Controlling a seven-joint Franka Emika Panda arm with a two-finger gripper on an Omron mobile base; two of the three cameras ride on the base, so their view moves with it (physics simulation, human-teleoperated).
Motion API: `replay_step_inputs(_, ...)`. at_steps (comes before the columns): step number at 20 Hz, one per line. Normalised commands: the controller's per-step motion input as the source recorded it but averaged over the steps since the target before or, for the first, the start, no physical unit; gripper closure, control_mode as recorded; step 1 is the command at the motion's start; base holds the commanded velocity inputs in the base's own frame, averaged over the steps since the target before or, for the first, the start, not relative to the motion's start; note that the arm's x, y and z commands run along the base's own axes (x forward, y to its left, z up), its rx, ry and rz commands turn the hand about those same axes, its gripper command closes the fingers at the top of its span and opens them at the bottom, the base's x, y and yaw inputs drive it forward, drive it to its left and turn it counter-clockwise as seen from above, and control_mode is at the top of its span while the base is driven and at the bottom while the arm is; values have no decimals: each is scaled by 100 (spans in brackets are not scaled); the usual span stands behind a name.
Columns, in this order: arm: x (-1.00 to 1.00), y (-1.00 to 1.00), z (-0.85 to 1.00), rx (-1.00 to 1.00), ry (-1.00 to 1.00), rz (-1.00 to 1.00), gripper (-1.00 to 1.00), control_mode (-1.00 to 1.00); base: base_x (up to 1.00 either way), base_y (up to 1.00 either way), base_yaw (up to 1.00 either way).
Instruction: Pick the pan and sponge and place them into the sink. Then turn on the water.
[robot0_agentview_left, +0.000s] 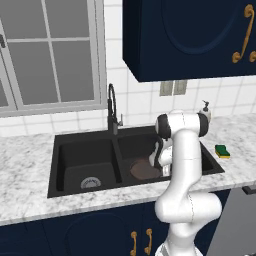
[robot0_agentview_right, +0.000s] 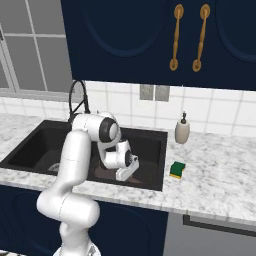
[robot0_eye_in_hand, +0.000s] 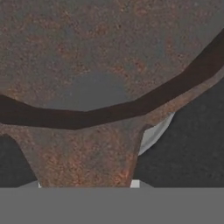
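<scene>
Step in hand: setting the pan (robot0_agentview_left: 145, 170) down in the right basin of the sink (robot0_agentview_left: 65, 150), judged from the low hand there.
Pan: low in the right basin, at or just above the floor; contact with the floor not settled.
Gripper (robot0_agentview_right: 126, 172): down inside the right basin at the pan's handle; fingertips hidden, so opening and hold could not be told.
Doing it well: lowered level until resting flat, then released, hand lifted straight up clear of the rim and divider.
Sponge (robot0_agentview_right: 177, 170): on the counter (robot0_agentview_right: 220, 170) right of the sink, not yet moved.
Faucet (robot0_agentview_left: 112, 111): behind the divider, no water seen.
Hand view: showed the pan's rusty inside, dark rim and handle root close up, silver drain (robot0_eye_in_hand: 154, 132) peeking beneath.
Base views: showed the basins, sponge, soap dispenser (robot0_agentview_right: 182, 129).
</scene>
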Motion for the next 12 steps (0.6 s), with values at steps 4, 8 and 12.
replay_step_inputs(4,0,4,4,1,-1,0,-100,-100,0,0,0)
replay_step_inputs(8,0,0,55,3,-8,0,-100,-100,0,0,0)
replay_step_inputs(12,0,0,81,10,-10,0,-100,-100,0,0,0)
